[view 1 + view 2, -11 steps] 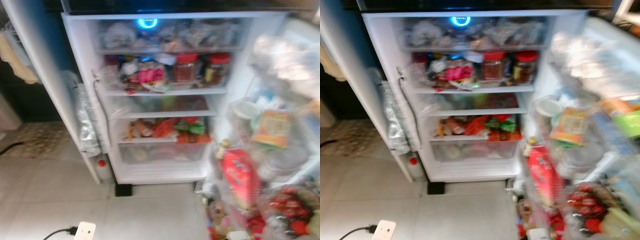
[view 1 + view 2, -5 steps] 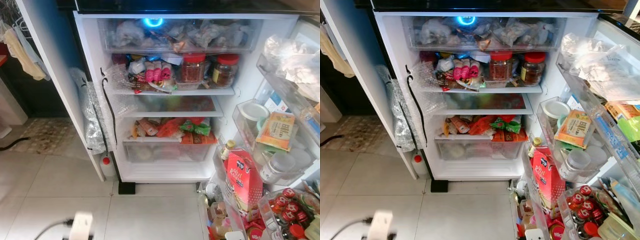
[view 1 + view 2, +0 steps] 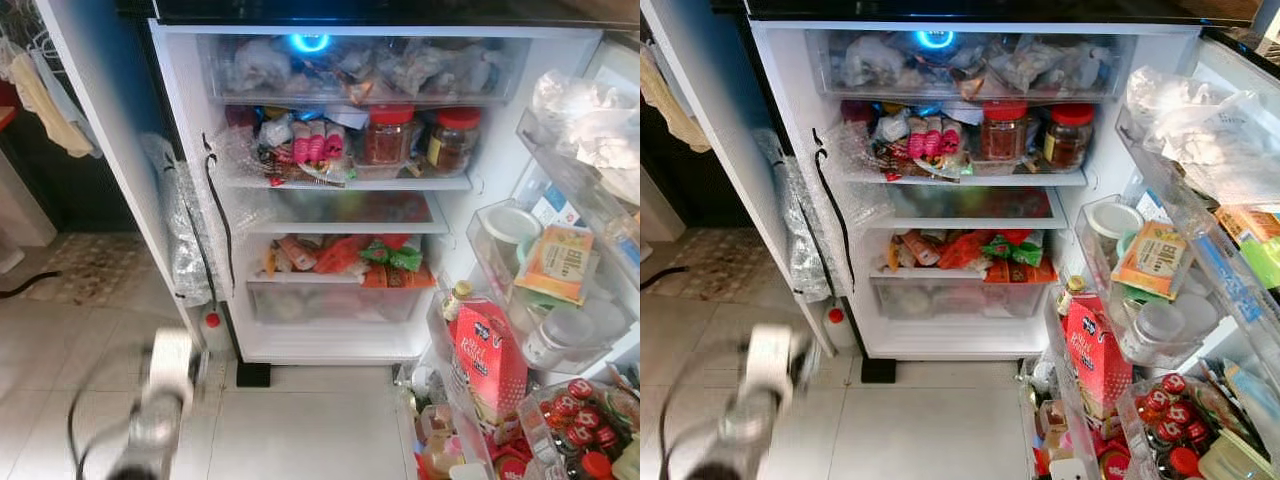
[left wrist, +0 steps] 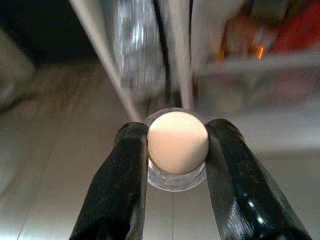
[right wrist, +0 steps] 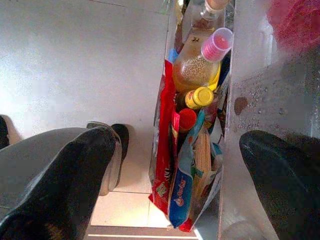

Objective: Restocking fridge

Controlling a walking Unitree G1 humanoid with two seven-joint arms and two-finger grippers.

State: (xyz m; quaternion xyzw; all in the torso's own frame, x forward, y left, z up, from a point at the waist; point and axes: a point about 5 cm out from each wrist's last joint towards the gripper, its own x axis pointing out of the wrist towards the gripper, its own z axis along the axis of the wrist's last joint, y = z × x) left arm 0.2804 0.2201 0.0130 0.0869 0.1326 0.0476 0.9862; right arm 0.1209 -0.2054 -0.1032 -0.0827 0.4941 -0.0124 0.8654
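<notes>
Clearly we have a small clear jar (image 4: 177, 150) with a pale peach lid pinched between the two black fingers (image 4: 116, 187) of our left gripper (image 4: 176, 157), the fingers closed on its sides just under the lid. In the head views that arm is a blur low on the left, above the floor tiles (image 3: 300, 430) and short of the open fridge (image 3: 340, 345). We judge the jar rigid and smooth-walled, probably light, so it could slip or twist in the grip; holding it just below the lid's rim, as now, looks sound, and if it is glass it would not survive a drop onto tile. Our right gripper (image 5: 175, 185) hangs with its fingers spread wide over the crowded bottom door bin (image 5: 227, 150), above a yellow-capped bottle (image 5: 198, 97) and a pink-capped one (image 5: 216, 45). The fridge shelves are packed; two red-lidded jars (image 3: 388, 135) stand on the upper shelf. We cannot read the jar's contents or label, motion blur hides the arm's shape, and the door racks (image 3: 1200, 250) run off the picture's edge.
</notes>
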